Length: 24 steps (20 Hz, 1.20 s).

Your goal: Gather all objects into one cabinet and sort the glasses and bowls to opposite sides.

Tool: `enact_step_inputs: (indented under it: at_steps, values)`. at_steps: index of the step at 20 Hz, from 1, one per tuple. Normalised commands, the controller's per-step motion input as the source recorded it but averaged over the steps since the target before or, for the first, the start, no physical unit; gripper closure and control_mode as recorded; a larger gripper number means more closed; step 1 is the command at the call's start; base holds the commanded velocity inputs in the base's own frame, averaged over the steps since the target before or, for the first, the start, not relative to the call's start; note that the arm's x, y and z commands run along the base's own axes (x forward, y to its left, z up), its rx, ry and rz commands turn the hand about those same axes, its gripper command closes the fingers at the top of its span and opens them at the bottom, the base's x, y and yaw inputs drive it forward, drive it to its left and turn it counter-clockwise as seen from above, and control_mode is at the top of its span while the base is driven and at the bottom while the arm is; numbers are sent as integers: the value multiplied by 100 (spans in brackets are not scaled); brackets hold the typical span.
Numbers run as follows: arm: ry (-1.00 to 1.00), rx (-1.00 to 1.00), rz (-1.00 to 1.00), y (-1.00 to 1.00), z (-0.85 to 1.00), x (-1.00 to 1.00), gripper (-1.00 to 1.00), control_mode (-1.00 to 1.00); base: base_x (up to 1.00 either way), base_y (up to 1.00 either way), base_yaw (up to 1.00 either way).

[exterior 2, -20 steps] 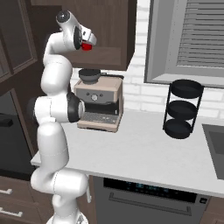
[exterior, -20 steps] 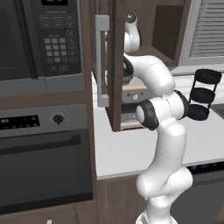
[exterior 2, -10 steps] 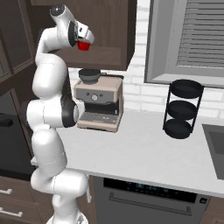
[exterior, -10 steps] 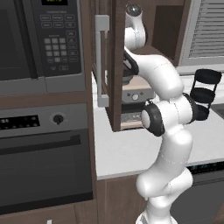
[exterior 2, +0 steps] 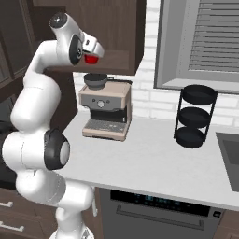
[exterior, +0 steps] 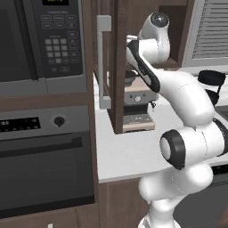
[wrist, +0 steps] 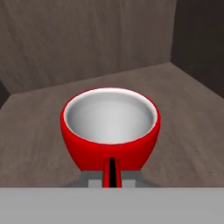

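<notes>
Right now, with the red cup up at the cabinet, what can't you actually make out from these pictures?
- Gripper fingertips: right base view, covered by the red cup and the hand.
- Whether the cup's base touches the cabinet shelf: hand view, hidden under the cup's own body.
- The other cups and the bowl: left base view, the open cabinet door and the arm screen the shelf.

Arm (exterior: 187,102) of glossy white, rounded shell segments, thick and tubular, swelling to a bulbous base (exterior 2: 51,196) section. Dark grey to black round caps and rings at the joints, one large disc at the elbow (exterior 2: 52,155) and a smaller grey-capped dome at the uppermost joint (exterior: 159,19). Black band along one upper link (exterior: 143,67); hand housing (exterior 2: 92,46) white, angular, with a dark inset face; no cables or screws discernible.
</notes>
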Motion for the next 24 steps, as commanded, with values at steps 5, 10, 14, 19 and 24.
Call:
enact_step_inputs:
  at_steps: [5, 10, 14, 19, 24]
  values:
    - [-19, 0, 0, -33, 20, -100, 100, -100, 0, 0, 0]
    - [-11, -2, 0, -9, 37, -100, 100, -100, 0, 0, 0]
    - [-5, -2, 1, -3, 35, -100, 100, -100, 0, 0, 0]
    - [0, 0, 0, -11, 16, -100, 100, -100, 0, 0, 0]
    - [3, 0, 0, -16, 0, -100, 100, -100, 0, 0, 0]
